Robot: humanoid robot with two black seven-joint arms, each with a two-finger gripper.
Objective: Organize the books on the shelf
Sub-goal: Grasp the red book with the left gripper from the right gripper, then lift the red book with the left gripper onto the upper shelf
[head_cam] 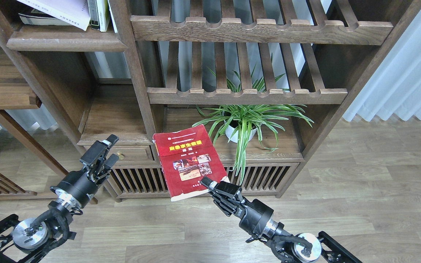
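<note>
Red book (188, 162) with yellow title band is held in the air, cover facing up, clamped at its 5 o'clock corner by the right gripper (210, 183). Left gripper (104, 148) sits at 9 o'clock of the book, fingers apart, empty. Shelf (64, 44) lies at 11 o'clock, carrying other books (99, 14).

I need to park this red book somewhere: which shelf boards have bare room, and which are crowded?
The red book is in the right gripper. Bare room: the low board left of the central post, above the drawer. The board beside it is crowded by the potted plant; only its left strip is bare. The top-left shelf holds books.
</note>
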